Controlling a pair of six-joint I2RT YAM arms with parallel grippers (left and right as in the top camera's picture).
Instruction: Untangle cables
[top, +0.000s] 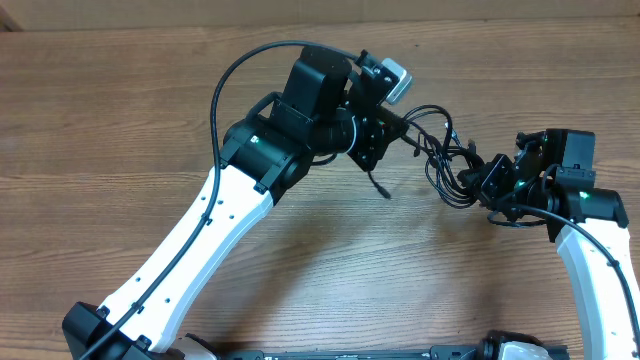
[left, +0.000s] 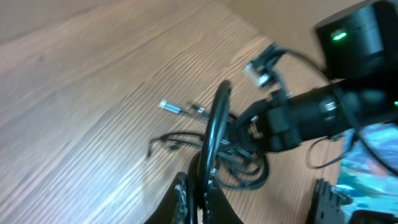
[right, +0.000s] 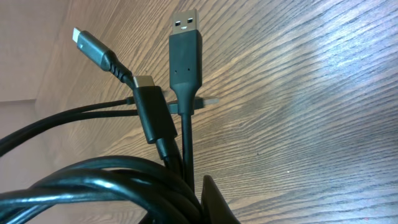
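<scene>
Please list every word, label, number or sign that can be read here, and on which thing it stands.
No text can be read anywhere.
The USB plug among the cables carries no legible print.
The colourful patch in the left wrist view is too blurred to read.

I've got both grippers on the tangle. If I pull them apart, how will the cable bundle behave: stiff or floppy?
Probably floppy: the cables form loose loops between the left gripper and right gripper. Likely light, being thin cords. The loops overlap, so pulling may tighten a snag, and the plug could catch.
</scene>
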